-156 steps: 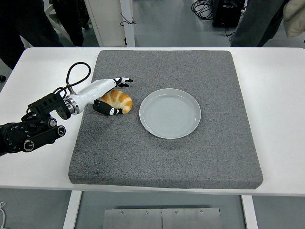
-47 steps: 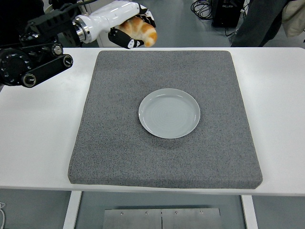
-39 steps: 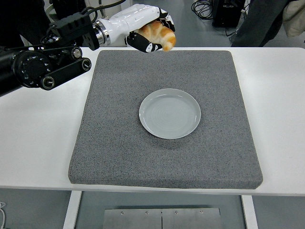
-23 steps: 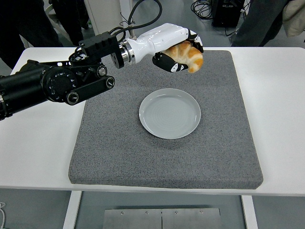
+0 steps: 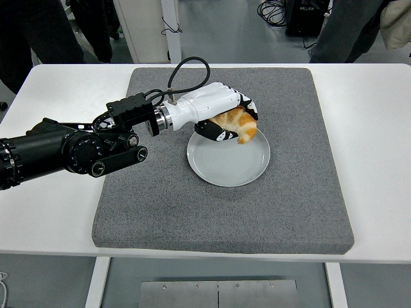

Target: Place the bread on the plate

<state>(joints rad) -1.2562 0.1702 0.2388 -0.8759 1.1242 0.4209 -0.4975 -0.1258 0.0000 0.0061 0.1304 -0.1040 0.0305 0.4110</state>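
Note:
A golden croissant-shaped bread (image 5: 239, 124) is held in my left hand (image 5: 230, 120), whose white and black fingers are curled around it. The hand hovers low over the far part of the pale grey plate (image 5: 226, 164), which lies in the middle of the grey mat (image 5: 225, 212). I cannot tell whether the bread touches the plate. My black left arm (image 5: 70, 149) reaches in from the left edge across the mat. The right arm does not show.
The mat covers most of the white table (image 5: 379, 141). People in dark clothes stand behind the table's far edge at the top left (image 5: 38, 29) and top right (image 5: 347, 29). Cables (image 5: 276, 9) lie on the floor behind.
My left hand has carried the bread up and to the right, from the mat beside the plate to just over the plate. The arm has risen with it.

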